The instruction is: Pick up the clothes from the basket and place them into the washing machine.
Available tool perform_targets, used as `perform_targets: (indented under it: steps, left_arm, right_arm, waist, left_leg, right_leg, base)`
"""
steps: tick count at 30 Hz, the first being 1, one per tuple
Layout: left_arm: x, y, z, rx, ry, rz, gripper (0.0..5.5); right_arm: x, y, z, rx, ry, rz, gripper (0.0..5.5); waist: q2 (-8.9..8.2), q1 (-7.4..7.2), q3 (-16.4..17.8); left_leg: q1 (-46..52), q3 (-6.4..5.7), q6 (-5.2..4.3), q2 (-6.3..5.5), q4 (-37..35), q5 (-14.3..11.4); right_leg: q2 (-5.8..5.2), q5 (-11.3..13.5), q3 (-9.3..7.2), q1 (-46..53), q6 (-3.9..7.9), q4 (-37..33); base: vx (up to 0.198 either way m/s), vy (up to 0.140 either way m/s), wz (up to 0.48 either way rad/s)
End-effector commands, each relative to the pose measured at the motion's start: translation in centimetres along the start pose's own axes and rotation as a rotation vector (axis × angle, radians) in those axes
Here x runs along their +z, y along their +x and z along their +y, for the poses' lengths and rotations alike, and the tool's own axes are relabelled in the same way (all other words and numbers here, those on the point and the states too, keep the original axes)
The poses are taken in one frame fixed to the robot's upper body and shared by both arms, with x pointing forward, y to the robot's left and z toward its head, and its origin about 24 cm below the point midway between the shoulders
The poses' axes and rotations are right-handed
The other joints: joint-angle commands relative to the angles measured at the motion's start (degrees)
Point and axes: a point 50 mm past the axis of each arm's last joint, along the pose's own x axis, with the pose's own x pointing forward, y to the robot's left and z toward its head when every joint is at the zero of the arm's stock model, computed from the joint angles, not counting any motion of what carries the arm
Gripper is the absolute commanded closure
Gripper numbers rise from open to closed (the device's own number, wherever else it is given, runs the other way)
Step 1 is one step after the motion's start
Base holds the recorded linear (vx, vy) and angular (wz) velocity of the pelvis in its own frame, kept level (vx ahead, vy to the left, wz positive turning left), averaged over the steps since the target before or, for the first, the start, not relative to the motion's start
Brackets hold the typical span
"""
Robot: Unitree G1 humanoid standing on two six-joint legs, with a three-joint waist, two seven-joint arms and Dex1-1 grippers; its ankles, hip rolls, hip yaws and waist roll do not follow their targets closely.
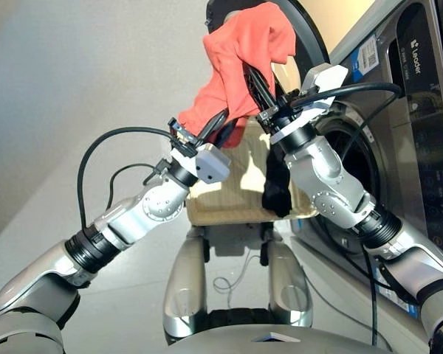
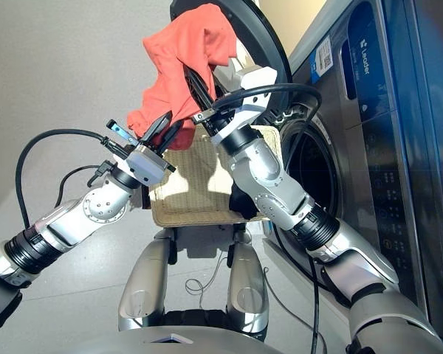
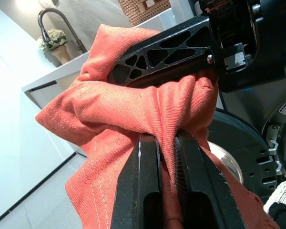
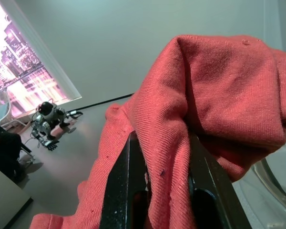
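An orange-red cloth hangs in the air in front of the washing machine's open round door. My right gripper is shut on its upper part, with cloth bunched between the fingers. Lower down, my left gripper is pinched shut on a fold of the same cloth. Below both arms sits the cream wicker basket, with a black cloth lying at its right side. The dark grey washing machine stands to the right, its drum opening partly behind my right arm.
Black cables loop off both wrists. The porthole door stands swung open behind the raised cloth. Grey floor stretches to the left of the basket. Far off, the right wrist view shows another small robot on the floor.
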Motion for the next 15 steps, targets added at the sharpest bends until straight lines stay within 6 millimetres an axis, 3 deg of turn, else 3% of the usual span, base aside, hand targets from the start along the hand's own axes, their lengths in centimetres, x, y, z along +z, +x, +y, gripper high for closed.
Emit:
perform_targets:
  steps: [1, 8, 9, 10, 11, 15]
  left_arm:
    - [5.1, 1.9, -0.2, 0.040, -0.043, -0.300, 5.50]
    - [4.8, 2.0, -0.3, 0.047, -0.032, -0.289, 5.50]
    - [4.4, 1.8, -0.5, 0.055, -0.051, -0.264, 4.10]
    - [4.3, 1.7, -0.5, 0.062, -0.063, -0.255, 1.04]
    - [4.3, 1.7, -0.5, 0.061, -0.063, -0.255, 0.00]
    - [4.1, 1.6, -0.7, 0.078, -0.097, -0.232, 0.00]
  right_arm:
    - [1.4, 0.5, 0.0, -0.008, 0.000, -0.077, 5.50]
    - [0.8, -0.1, -0.2, -0.033, 0.026, -0.067, 5.50]
    - [0.5, -0.5, -0.6, -0.066, 0.031, -0.062, 5.50]
    - [0.3, -0.7, -0.8, -0.087, 0.031, -0.063, 5.50]
    - [0.3, -0.7, -0.8, -0.088, 0.031, -0.062, 5.50]
    - [-1.1, -2.2, -2.5, -0.252, 0.064, -0.059, 5.50]
  waist:
    - [0.41, 1.04, -5.1]
    - [0.41, 1.08, -5.2]
    - [0.50, 1.10, -5.2]
    - [0.56, 1.12, -5.2]
    - [0.55, 1.12, -5.2]
    - [0.85, 1.09, -5.1]
  left_leg:
    - [2.0, 2.03, -1.41, -1.06, -2.3, 0.7]
    - [1.5, 1.84, -1.33, -1.17, -1.9, 0.5]
    - [1.5, 1.77, -1.27, -1.24, -1.9, 0.5]
    - [1.5, 1.74, -1.23, -1.27, -1.8, 0.5]
    - [1.5, 1.74, -1.23, -1.27, -1.8, 0.5]
    - [1.2, 1.67, -0.97, -1.38, -1.5, 0.4]
  right_leg:
    - [-1.14, -0.3, 0.33, -4.0, 1.49, 5.3]
    - [-1.25, -0.4, 0.46, -4.1, 1.45, 5.5]
    - [-1.24, -0.4, 0.48, -4.1, 1.47, 5.5]
    - [-1.28, -0.4, 0.50, -4.1, 1.47, 5.5]
    - [-1.28, -0.4, 0.50, -4.1, 1.47, 5.5]
    - [-1.47, -0.4, 0.50, -4.1, 1.47, 5.5]
  base:
    - [0.000, 0.000, 0.000]
    - [0.000, 0.000, 0.000]
    - [0.000, 0.000, 0.000]
    - [0.000, 0.000, 0.000]
    - [0.000, 0.000, 0.000]
    - [0.000, 0.000, 0.000]
